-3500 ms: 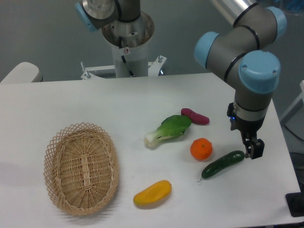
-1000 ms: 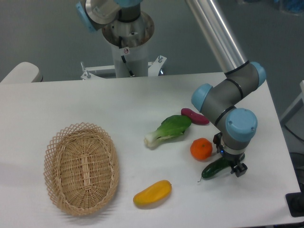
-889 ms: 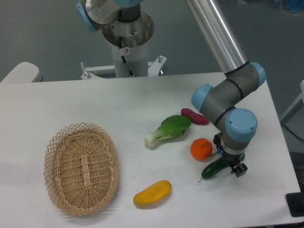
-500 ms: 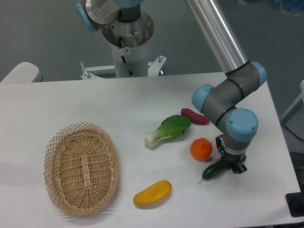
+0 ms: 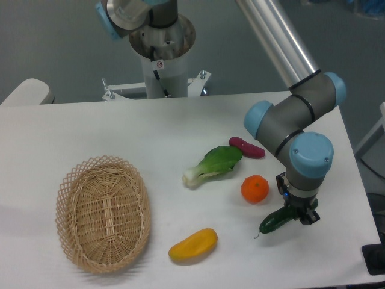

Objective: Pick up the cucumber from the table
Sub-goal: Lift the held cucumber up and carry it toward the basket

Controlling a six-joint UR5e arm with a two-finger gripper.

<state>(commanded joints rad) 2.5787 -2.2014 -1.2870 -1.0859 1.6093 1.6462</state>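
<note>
The cucumber (image 5: 274,222) is dark green and glossy, tilted with its thin stem tip pointing down-left, at the front right of the white table (image 5: 90,132). My gripper (image 5: 299,215) points straight down over the cucumber's right end and is shut on it. That end's tip shows past the dark fingers (image 5: 309,217). The cucumber's left part sticks out free. Whether it still touches the tabletop I cannot tell.
An orange (image 5: 254,188) lies just up-left of the cucumber. Behind it are a bok choy (image 5: 213,164) and a purple sweet potato (image 5: 246,147). A yellow fruit (image 5: 192,244) sits at the front centre and a wicker basket (image 5: 103,212) at the left. The table's right edge is close.
The gripper came down onto the cucumber's right end and shut on it. In the last half second gripper and cucumber shifted together slightly right and toward the front.
</note>
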